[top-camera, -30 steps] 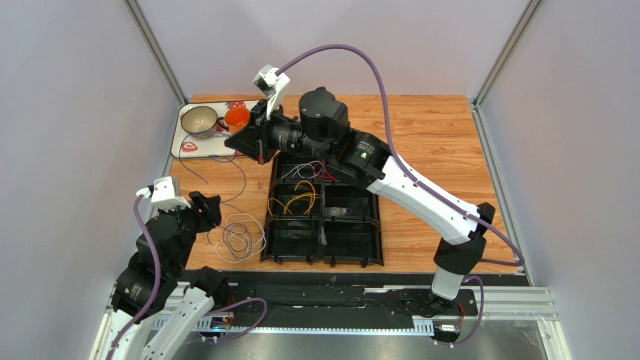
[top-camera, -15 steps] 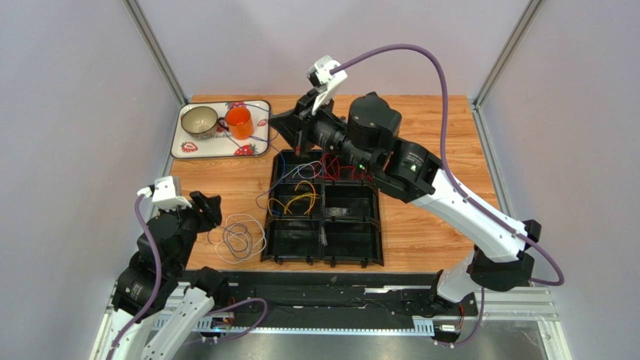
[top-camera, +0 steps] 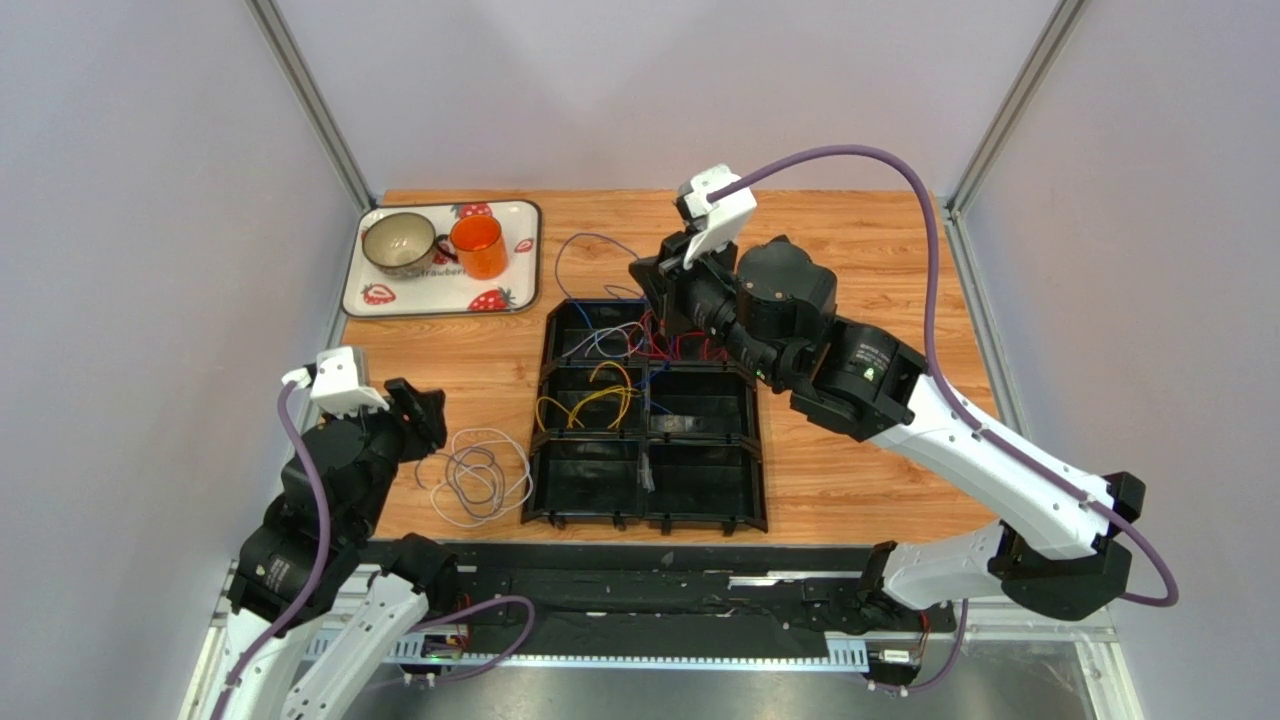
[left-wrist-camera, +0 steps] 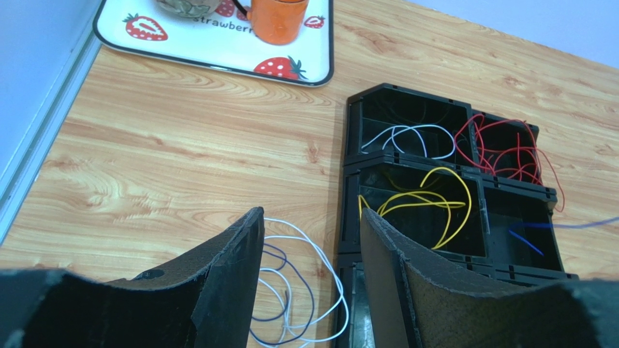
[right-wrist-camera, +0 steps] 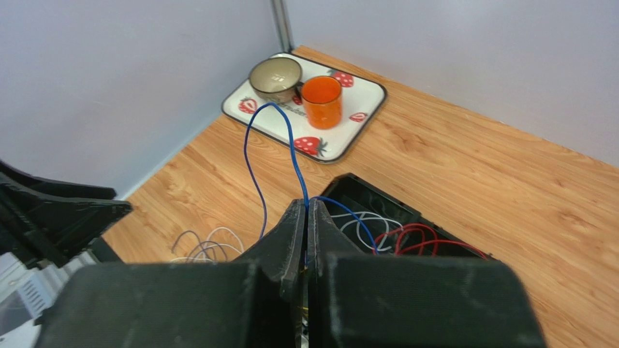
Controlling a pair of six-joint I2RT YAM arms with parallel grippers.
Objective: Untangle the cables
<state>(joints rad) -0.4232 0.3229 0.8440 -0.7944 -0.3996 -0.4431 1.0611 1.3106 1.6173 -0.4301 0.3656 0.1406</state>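
The cables are hair-fine, limp and near weightless, so I judge they will snag on each other and slip from a loose grip; best taken on a free stretch, away from any knot. The blue cable arches up from the right claw, pressed together on it above the black divided tray. Yellow loops, red loops and white loops lie in separate compartments; a pale coil rests on the table near the spread, empty left claw
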